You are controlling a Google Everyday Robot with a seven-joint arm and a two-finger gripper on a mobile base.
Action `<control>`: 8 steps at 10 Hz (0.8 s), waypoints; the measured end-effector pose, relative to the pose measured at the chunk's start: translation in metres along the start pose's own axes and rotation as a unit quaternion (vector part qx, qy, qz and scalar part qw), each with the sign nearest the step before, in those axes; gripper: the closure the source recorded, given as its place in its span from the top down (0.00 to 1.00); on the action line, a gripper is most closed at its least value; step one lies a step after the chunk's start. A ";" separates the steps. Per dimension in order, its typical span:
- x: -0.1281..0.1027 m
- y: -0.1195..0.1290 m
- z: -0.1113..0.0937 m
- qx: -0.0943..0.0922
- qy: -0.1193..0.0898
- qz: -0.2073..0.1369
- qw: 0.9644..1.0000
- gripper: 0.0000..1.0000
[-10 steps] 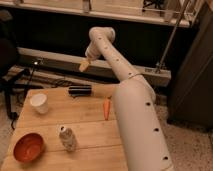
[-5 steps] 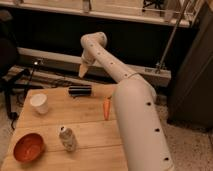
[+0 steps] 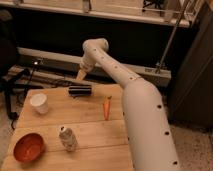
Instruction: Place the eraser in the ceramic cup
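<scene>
Black eraser (image 3: 80,90) lay untouched at the far edge of the wooden worktop (image 3: 85,125), well apart from the ceramic cup (image 3: 39,103) at left. Over the last sec the pincer (image 3: 81,75) dropped lower & leftward, ending just above the eraser, open & empty; prob. an approach for pickup. Arm reached fwd from lower right, elbow high, wrist angled down

On the wooden table (image 3: 90,131), the eraser (image 3: 80,90) is set just below the gripper (image 3: 81,75), carrot (image 3: 106,108) to its right, cup (image 3: 39,103) left, can (image 3: 67,138) and bowl (image 3: 28,147) farther.
</scene>
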 end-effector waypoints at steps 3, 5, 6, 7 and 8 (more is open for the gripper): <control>-0.008 -0.011 0.009 0.011 0.005 -0.017 1.000 0.80; -0.009 -0.019 0.017 0.020 0.007 -0.016 1.000 0.80; -0.009 -0.023 0.021 0.024 0.007 -0.018 1.000 0.80; -0.008 -0.029 0.027 0.028 0.005 -0.023 0.999 0.80; -0.007 -0.037 0.036 0.034 0.001 -0.034 0.999 0.80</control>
